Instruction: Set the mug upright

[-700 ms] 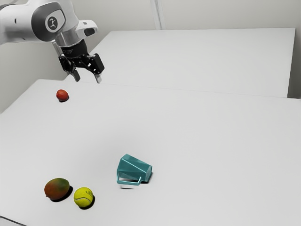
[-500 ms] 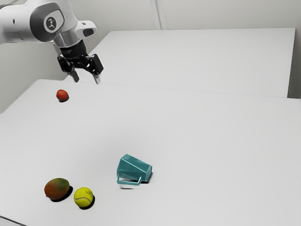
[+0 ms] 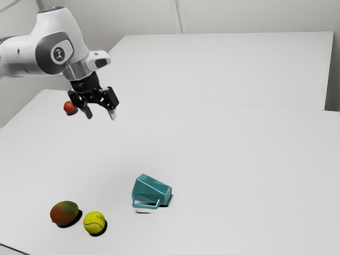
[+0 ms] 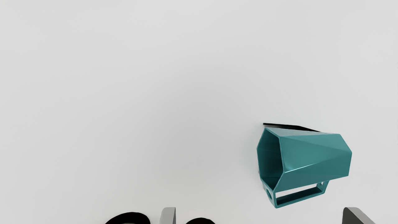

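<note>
Black pincer (image 3: 101,116) of yours: released, empty, above table (image 3: 239,159), far side, exterior view's left. Mug (image 3: 152,190) well apart, nearer, lying on side, mouth toward exterior view's left, handle (image 3: 145,206) on near side. Upright pose unmet; left for you, likely: reach, grasp, turn, set-down, release.

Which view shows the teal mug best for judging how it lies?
The wrist view: it looks into the open mouth of the teal mug, lying on its side, and shows the handle. The exterior view shows the tipped mug's outer wall and handle, near the tennis ball.
</note>
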`<control>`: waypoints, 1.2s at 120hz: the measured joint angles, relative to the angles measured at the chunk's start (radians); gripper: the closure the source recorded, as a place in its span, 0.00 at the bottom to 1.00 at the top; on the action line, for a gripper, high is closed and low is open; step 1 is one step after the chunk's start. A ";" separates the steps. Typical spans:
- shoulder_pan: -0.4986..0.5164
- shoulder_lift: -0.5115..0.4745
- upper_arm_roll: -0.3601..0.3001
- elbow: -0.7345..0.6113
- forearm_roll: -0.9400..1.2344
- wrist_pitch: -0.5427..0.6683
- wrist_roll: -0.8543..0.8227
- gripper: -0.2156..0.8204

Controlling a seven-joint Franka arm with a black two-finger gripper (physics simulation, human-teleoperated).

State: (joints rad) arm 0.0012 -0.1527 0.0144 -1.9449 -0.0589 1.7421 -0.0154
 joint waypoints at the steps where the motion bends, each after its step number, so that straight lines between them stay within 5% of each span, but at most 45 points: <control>1: 0.001 -0.002 0.000 -0.008 -0.005 0.006 0.000 0.23; 91: 0.052 -0.103 0.011 -0.491 -0.634 0.418 0.193 0.23; 144: 0.085 -0.096 0.015 -0.620 -0.932 0.486 0.487 0.23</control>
State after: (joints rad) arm 0.0863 -0.2489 0.0291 -2.5646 -0.9912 2.2282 0.4712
